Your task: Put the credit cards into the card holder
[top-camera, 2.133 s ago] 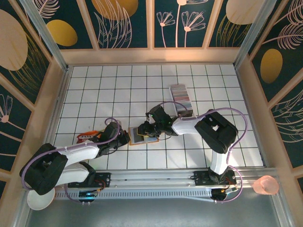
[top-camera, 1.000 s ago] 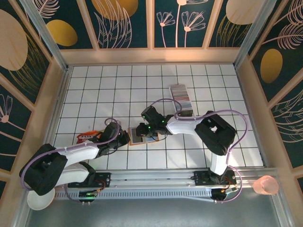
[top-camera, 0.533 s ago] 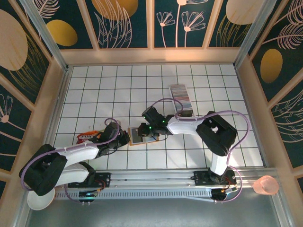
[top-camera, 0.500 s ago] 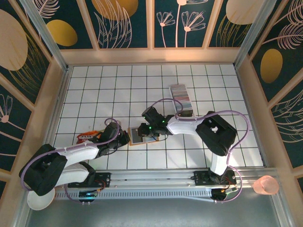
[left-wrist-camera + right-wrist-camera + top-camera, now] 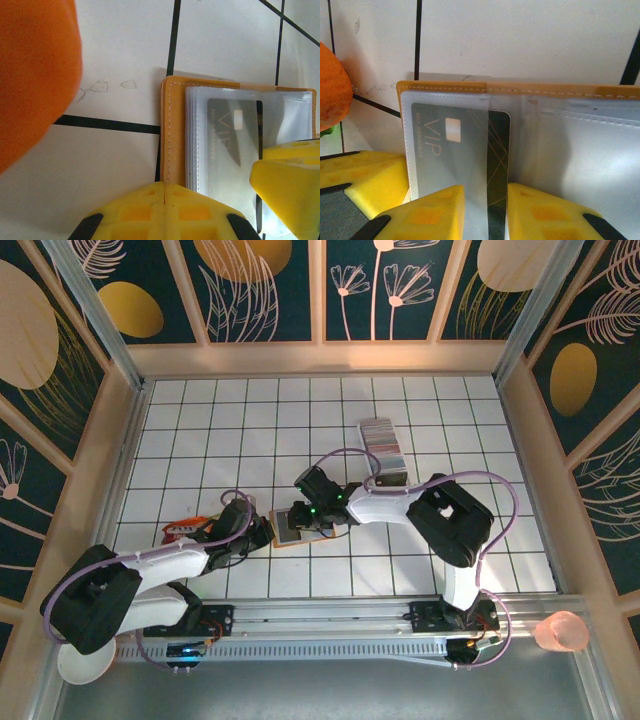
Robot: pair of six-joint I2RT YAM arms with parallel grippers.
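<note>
Two blocky yellow fingertips (image 5: 427, 212) of the right gripper (image 5: 485, 202) stand a narrow gap apart. A strip of a dark grey card (image 5: 455, 145) shows in that gap, and I cannot tell whether they pinch it or only rest on it. The card is matt and round-cornered, printed "VIP" with a pale chip square and fine gold lines. Most of it lies under a glossy clear plastic sleeve (image 5: 580, 150) inside the card holder (image 5: 520, 87).

The holder lies open and flat. Its rim is tan-orange leather with a line of pale stitching, and its sleeves are stacked in soft, slightly cloudy layers.

In the left wrist view, the left gripper (image 5: 215, 190) has its two yellow fingers, moulded with shallow squares, at the holder's (image 5: 172, 135) near edge. One finger is over the bare tile and the other over the leather rim and the sleeves. They sit close together, but I cannot tell if they clamp anything. A smooth, rounded orange shape (image 5: 35, 75) sits blurred just beside the holder.

From above, the left gripper (image 5: 258, 533) is at the left edge of the holder (image 5: 287, 532) and the right gripper (image 5: 298, 518) is over its middle. Both are near the middle of the table (image 5: 200, 440), which is white tile with thin black grid lines. The credit cards (image 5: 383, 448) stand on edge in a long grey, white and pink row, well apart from the holder and farther back to the right.
</note>
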